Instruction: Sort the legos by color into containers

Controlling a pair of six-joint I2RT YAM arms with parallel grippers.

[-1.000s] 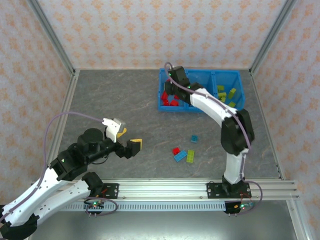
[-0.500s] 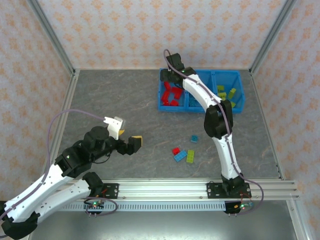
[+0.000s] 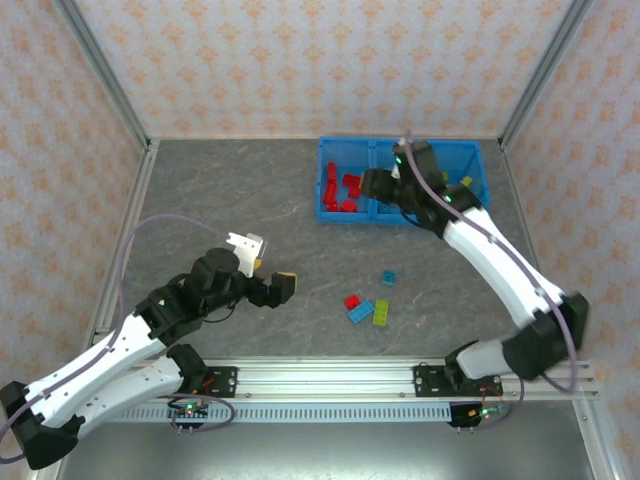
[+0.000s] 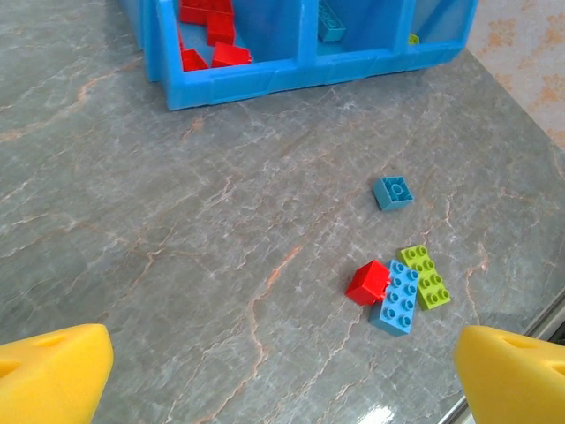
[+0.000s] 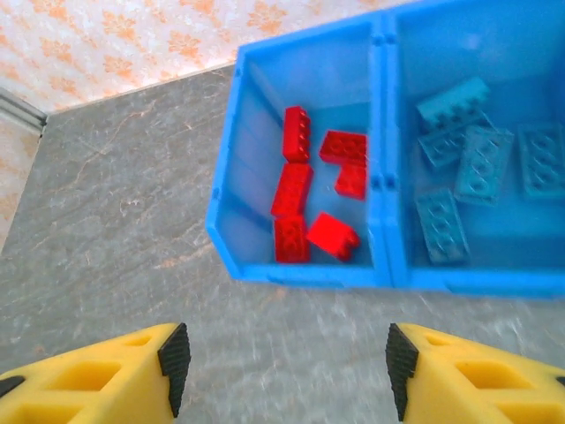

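While the left end effector (image 4: 282, 371) hung wide open and empty over the near tabletop (image 3: 220, 190), four loose legos lay beyond it: a red brick (image 3: 352, 301) touching a long blue brick (image 3: 361, 312), a green brick (image 3: 381, 312) beside that, and a small blue brick (image 3: 388, 278) apart. Farther back, the right end effector (image 5: 282, 371) stood open, holding nothing, before the blue bin (image 3: 345, 216). Red legos (image 5: 305, 203) filled its left compartment and blue legos (image 5: 459, 168) the middle.

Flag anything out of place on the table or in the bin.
Four studded plastic bricks lie loose on the grey table, outside the long blue plastic bin: red brick, light blue rectangular brick and yellow-green brick bunched together, small light blue square brick apart.
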